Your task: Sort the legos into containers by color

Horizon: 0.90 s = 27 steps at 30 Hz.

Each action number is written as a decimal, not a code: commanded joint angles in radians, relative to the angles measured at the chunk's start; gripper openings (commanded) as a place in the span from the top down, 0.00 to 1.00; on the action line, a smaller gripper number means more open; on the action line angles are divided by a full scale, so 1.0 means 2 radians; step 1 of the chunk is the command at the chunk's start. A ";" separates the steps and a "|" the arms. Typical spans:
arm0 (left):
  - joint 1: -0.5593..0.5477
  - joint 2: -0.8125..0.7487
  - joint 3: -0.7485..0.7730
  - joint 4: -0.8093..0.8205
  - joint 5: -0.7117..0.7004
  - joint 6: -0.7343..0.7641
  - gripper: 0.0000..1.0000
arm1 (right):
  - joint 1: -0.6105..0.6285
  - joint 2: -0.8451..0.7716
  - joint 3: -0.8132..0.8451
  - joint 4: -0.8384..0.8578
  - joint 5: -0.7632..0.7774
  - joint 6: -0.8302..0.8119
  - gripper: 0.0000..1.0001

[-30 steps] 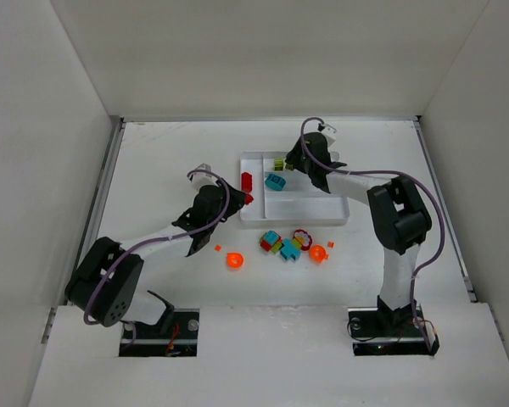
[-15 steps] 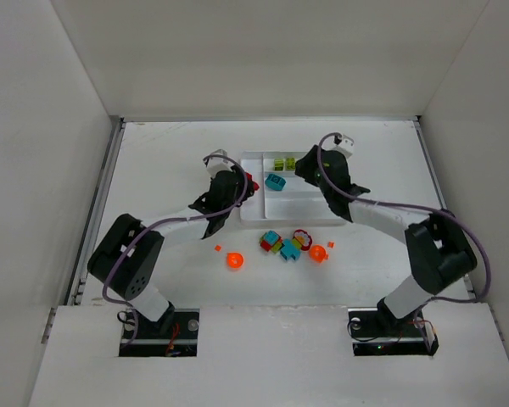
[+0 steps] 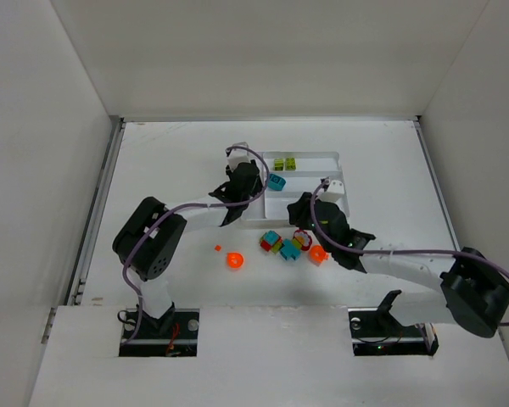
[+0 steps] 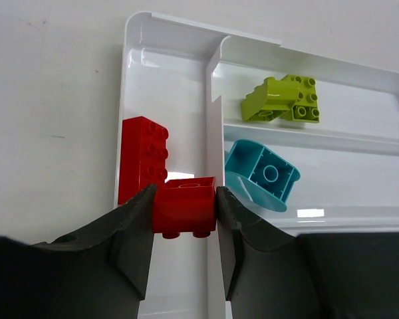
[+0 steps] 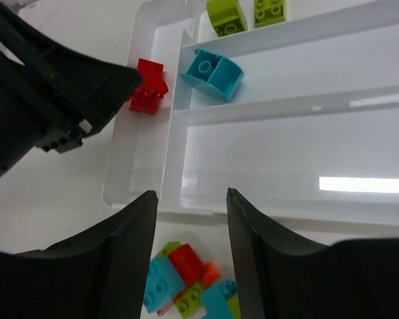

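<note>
My left gripper (image 4: 184, 199) is shut on a small red brick (image 4: 184, 206) and holds it above the narrow side slot of the white tray (image 4: 173, 20). A longer red brick (image 4: 143, 156) lies in that slot. Two yellow-green bricks (image 4: 279, 98) sit in the far long slot and a teal one (image 4: 261, 174) in the slot beside it. My right gripper (image 5: 191, 196) is open and empty, hovering at the tray's near edge above a loose pile of legos (image 5: 186, 282). From above, the left gripper (image 3: 244, 182) is at the tray's left end and the right gripper (image 3: 301, 212) at its front.
Two rounded orange pieces (image 3: 234, 260) (image 3: 318, 253) lie on the table on either side of the pile (image 3: 284, 246). A tiny orange bit (image 3: 218, 248) lies to the left. White walls enclose the table, and the two arms are at the tray's left end and near edge.
My left arm has carried the red brick rightward and away to above the tray's side slot. My right arm has pulled back from the far slot to the tray's near edge, over the pile.
</note>
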<state>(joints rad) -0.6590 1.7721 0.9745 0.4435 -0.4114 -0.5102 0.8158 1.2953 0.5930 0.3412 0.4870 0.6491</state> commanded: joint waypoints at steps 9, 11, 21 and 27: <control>0.002 -0.001 0.042 -0.015 -0.022 0.037 0.58 | 0.094 -0.049 -0.023 -0.081 0.024 -0.017 0.51; 0.004 -0.007 0.037 -0.015 -0.021 0.036 0.55 | 0.103 -0.035 -0.015 -0.079 0.014 -0.029 0.43; -0.003 -0.091 -0.025 -0.015 0.002 0.018 0.55 | 0.135 0.058 0.052 -0.075 0.007 -0.108 0.34; -0.001 -0.207 -0.129 -0.036 0.032 -0.049 0.55 | 0.142 0.086 0.072 -0.076 0.004 -0.118 0.36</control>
<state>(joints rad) -0.6601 1.4651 0.7898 0.3885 -0.3737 -0.5304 1.0931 1.4559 0.6952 0.1795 0.4911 0.4492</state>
